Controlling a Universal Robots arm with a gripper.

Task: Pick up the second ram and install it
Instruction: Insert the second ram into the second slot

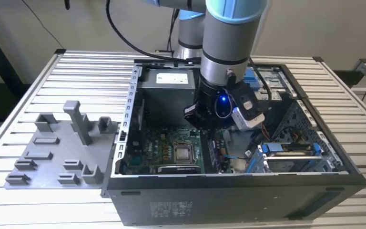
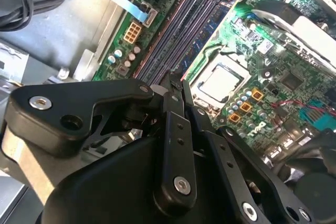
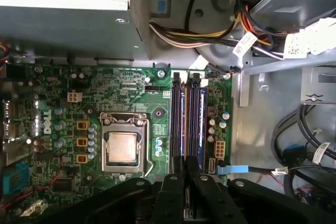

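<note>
The slatted tabletop [image 1: 75,67] carries an open computer case [image 1: 234,200], laid on its side so that the motherboard [image 3: 126,85] faces up and can be reached from above. The grey holder tray [image 1: 49,157] lies beside the case at the exterior view's left, well apart from the arm. The arm is lowered into the case, with its wrist over the memory slots [image 3: 186,114] next to the processor socket [image 3: 123,148]. The pincer [image 2: 176,85] is clenched, its 2 fingertips drawn together with nothing made out between them. It is aligned with the slots' length (a pose judged better suited to pressing than to carrying). The second ram [image 2: 214,19] is judged to be the blue-green edge standing in the slot bank, near the fingertips.
</note>
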